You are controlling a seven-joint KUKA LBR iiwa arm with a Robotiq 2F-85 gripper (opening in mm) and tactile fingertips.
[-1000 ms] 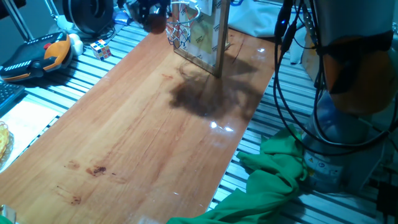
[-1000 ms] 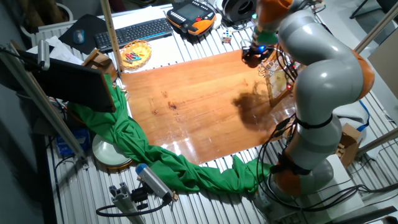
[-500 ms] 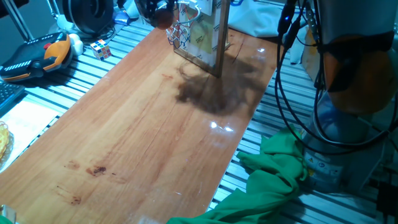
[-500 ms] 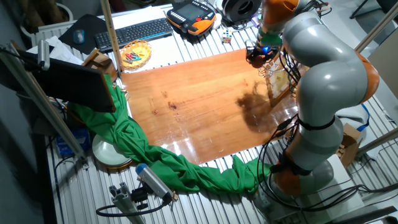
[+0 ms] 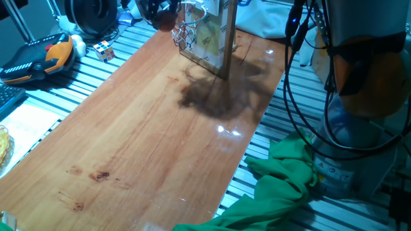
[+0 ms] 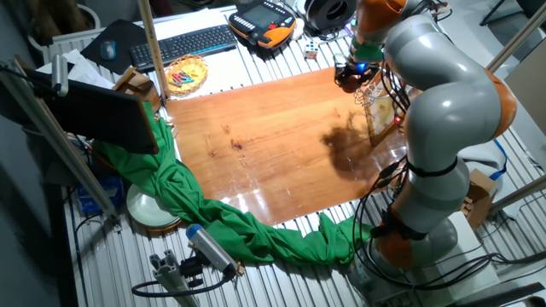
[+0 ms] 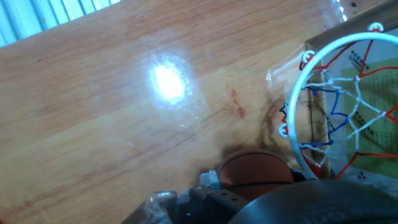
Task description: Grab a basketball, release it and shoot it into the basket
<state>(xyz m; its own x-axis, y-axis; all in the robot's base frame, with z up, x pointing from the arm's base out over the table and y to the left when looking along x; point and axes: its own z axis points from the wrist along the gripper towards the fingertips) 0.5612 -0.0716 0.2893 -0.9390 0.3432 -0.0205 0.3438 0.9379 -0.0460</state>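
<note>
- The gripper (image 5: 160, 11) hung over the tabletop's (image 5: 148, 128) far edge, clamped on the basketball (image 7: 256, 168).
- The basketball sat just beside the basket (image 7: 339, 99), outside its rim.
- The basket's backboard (image 5: 215, 38) stood upright near the tabletop's far corner.
- A multicoloured cube (image 5: 104, 50) lay off the tabletop.

Orange-brown basketball (image 7: 255, 168) with a thin dark seam, at 6 o'clock in the hand view. Basket (image 7: 348, 106): white rim with red fittings, net of white, blue and red string. Glossy reddish-brown wood-grain table (image 5: 148, 135). Green cloth (image 6: 213, 213). Multicoloured cube (image 5: 104, 50).
</note>
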